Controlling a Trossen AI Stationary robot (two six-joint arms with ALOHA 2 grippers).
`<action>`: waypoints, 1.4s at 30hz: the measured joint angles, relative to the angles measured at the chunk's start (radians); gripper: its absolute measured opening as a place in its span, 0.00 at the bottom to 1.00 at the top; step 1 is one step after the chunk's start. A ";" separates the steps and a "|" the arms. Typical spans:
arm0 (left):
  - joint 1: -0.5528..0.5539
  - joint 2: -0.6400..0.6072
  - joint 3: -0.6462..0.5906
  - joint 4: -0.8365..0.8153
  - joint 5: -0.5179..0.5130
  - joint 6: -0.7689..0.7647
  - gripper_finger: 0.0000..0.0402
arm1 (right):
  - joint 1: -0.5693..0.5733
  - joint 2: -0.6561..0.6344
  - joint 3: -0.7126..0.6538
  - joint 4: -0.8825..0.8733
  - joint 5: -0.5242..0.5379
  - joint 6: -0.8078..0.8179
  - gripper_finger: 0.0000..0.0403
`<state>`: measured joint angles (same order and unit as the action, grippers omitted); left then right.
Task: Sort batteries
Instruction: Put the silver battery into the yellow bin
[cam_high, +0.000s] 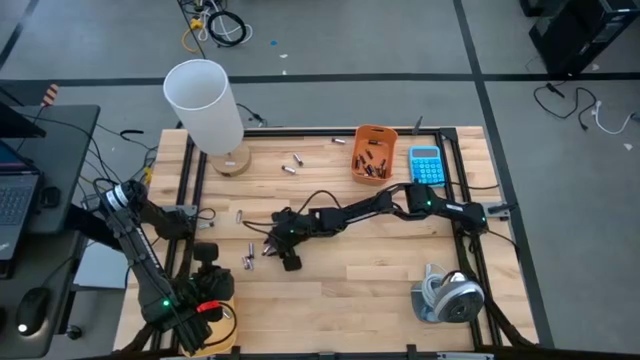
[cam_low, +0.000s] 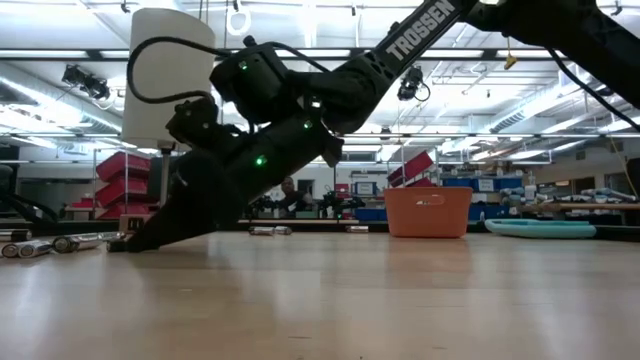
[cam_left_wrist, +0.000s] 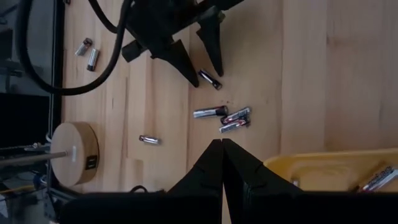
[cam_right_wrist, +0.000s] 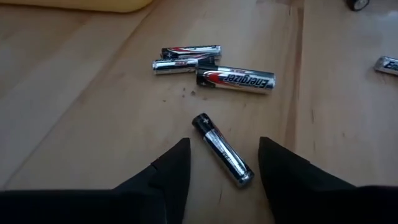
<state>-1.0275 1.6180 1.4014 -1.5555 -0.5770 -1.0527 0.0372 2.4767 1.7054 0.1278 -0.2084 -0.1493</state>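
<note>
The right gripper is down low near the middle of the wood table, w/ its fingers spread apart and nothing gripped yet. One dark battery is seen lying flat between the two fingers, not touched by either one. Just past it, 3 more batteries are lying close together in a small bunch; that makes 4 in the right wrist view's near part, and bits of other cells are cut off at that picture's edge. The dark battery looks small, hard and light. It is round and smooth, so it could prob. roll or slip away if pushed on one side only. It should be pinched across its middle, w/ one finger on each long side, so it is not flipped up by an end. The left gripper is shut tight w/ nothing in it, and is held back at the table's near left corner, above a yellow bin where at least 1 cell is seen. A few more cells are seen in the orange bin at the far side, next to the blue calculator; they are too small to be counted. About 3 loose cells are spotted near the white lamp.
</note>
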 joint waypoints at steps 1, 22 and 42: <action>0.000 0.000 0.000 -0.001 -0.001 -0.011 0.01 | -0.004 0.001 0.000 -0.004 -0.020 -0.001 0.40; -0.001 0.000 0.000 0.040 -0.131 -0.028 0.01 | -0.016 -0.020 -0.008 -0.024 -0.044 0.015 0.03; -0.089 0.000 -0.365 0.351 -0.400 -0.289 0.02 | 0.105 -0.177 -0.006 0.043 -0.056 -0.035 0.03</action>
<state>-1.1168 1.6176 1.0367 -1.2046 -0.9771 -1.3418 0.1421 2.3001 1.6993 0.1709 -0.2641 -0.1844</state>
